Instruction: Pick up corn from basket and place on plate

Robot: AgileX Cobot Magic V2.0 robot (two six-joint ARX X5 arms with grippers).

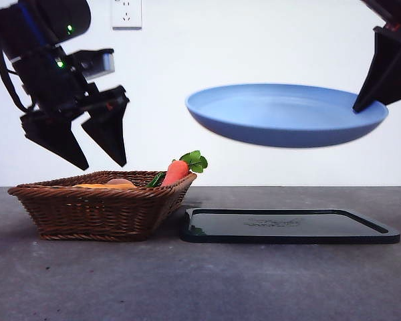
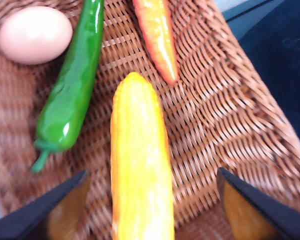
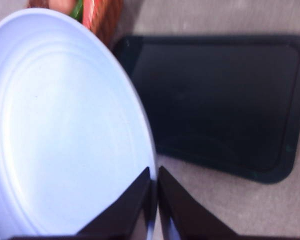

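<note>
Your left gripper [image 1: 107, 157] hovered over the basket [image 1: 100, 210] with its fingers spread wide, straddling the corn [image 2: 140, 165] lying inside. Your right gripper's [image 3: 154, 200] fingers pinched the plate [image 1: 287, 114] rim, holding it above the black tray [image 1: 287, 226].

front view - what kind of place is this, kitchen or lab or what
Probably a robot test bench rather than a kitchen: a bare grey table against a plain white wall with a socket, glossy toy-like corn in a wicker basket, and a blue plate held up by the right gripper.

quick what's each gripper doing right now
Left gripper: open, above the corn in the basket, holding nothing.
Right gripper: closed on the plate rim, holding it above the tray.
</note>
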